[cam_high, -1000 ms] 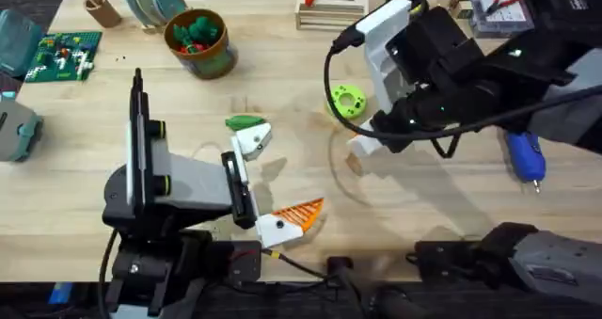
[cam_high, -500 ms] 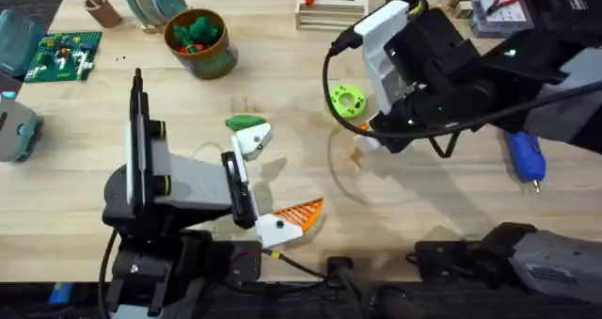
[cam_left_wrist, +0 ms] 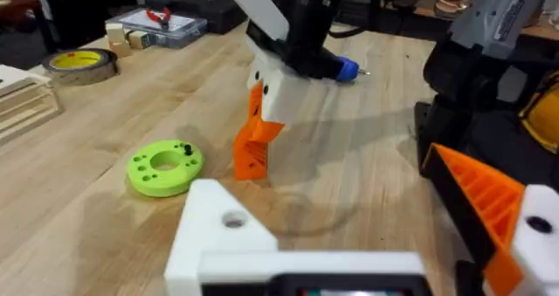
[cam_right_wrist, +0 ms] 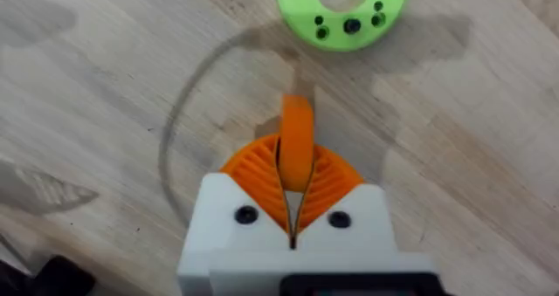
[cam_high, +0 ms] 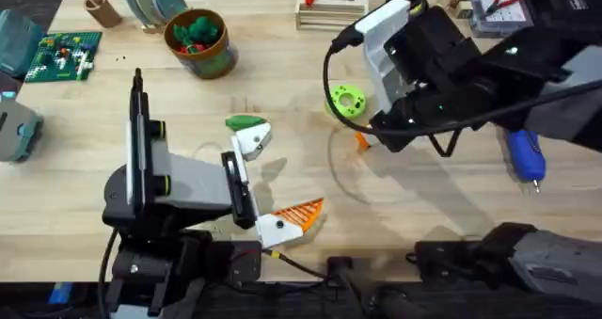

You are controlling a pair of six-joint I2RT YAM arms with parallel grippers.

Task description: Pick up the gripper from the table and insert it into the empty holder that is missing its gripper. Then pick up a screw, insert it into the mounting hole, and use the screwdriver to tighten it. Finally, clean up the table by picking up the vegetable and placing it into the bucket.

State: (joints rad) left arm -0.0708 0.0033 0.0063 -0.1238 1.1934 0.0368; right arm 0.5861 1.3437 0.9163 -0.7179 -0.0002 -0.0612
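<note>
— Gripper (cam_right_wrist: 295, 148), where is it seen?
— It is seen clamped upright between the orange ribbed pads (cam_right_wrist: 253, 169) of the right claw (cam_right_wrist: 293, 210), just above the table (cam_high: 423, 197), near the lime disc (cam_right_wrist: 341, 5). From the left wrist it is shown as an orange wedge (cam_left_wrist: 253, 143) hanging under the white fingers, its lower end at or just off the wood.

— How is the right claw set?
— It is closed tight on the wedge, with a narrow gap left between the pads.

— And the left claw (cam_high: 256, 183)?
— It is held wide apart, nothing gripped. One finger carries an orange tip (cam_high: 299, 212); the other, the holder (cam_high: 251, 140), is a bare white block with an open hole on its face (cam_left_wrist: 234, 219).

— What is found beyond?
— A vegetable (cam_high: 245, 122) is laid flat just beside the holder; whether they touch cannot be told. A blue screwdriver (cam_high: 525, 157) is lying on the right, partly covered by the right arm. Farther back on the left a bucket (cam_high: 198, 41) is stood, with green and red pieces inside.
</note>
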